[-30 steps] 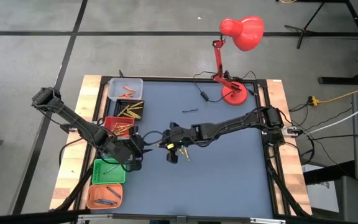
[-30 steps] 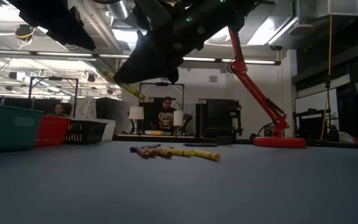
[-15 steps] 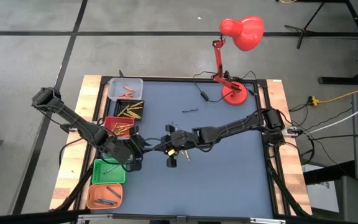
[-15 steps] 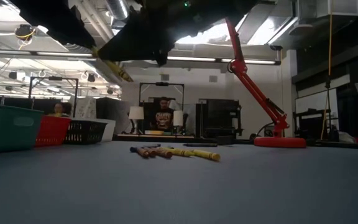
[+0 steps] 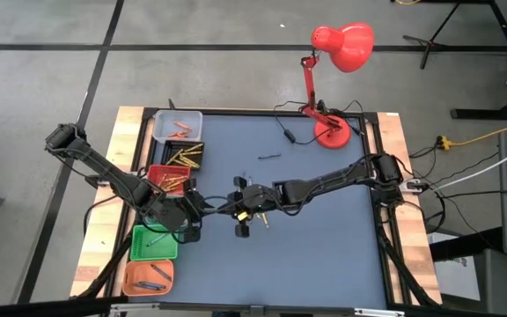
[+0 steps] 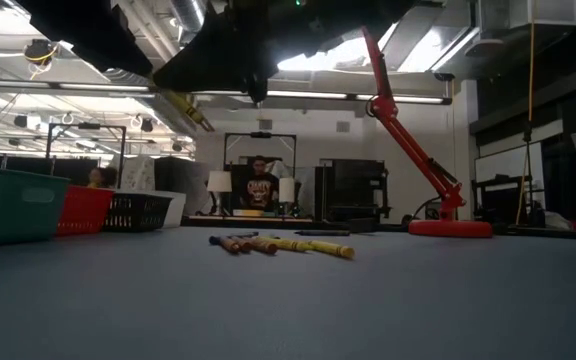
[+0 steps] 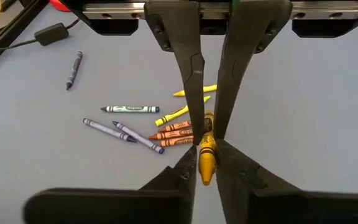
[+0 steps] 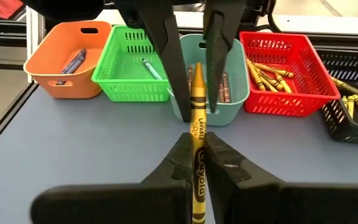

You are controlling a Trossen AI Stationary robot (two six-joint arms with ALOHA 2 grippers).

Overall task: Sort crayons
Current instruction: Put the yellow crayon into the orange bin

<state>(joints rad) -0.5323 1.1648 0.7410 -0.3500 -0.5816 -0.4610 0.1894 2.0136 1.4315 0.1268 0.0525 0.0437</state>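
Observation:
My right gripper (image 8: pixel 197 146) is shut on a yellow crayon (image 8: pixel 197 118), held above the table beside the row of bins; it also shows in the high view (image 5: pixel 229 206). My left gripper (image 7: pixel 207 149) faces it, open only a little. Its fingers (image 8: pixel 173 68) stand close on either side of the crayon's pointed end (image 8: pixel 197 70), and I see narrow gaps there. It also shows in the high view (image 5: pixel 208 208). Several loose crayons (image 7: pixel 160 127), orange, yellow, green and pale violet, lie flat on the blue-grey table (image 5: pixel 324 255). They also show in the low view (image 6: pixel 278 243). My right gripper pinches the yellow crayon's labelled shaft (image 8: pixel 197 140) between its two fingers. It comes about level from the table's right side. The crayon lies along the fingers and sticks out past their tips toward my left gripper. It is lifted clear of the table and slightly tilted (image 6: pixel 190 108).
Orange (image 8: pixel 64 59), green (image 8: pixel 135 62), teal (image 8: pixel 225 109), red (image 8: pixel 284 68) and black (image 8: pixel 353 106) bins line the table's left edge, each with crayons. A lone dark crayon (image 7: pixel 73 70) lies farther off. A red desk lamp (image 5: pixel 333 53) stands at the far right.
My right gripper has carried the yellow crayon toward the table's left edge and a little up, bringing its pointed end between my left gripper's fingers. It has kept nearly still over the last half second. The loose crayons have not moved.

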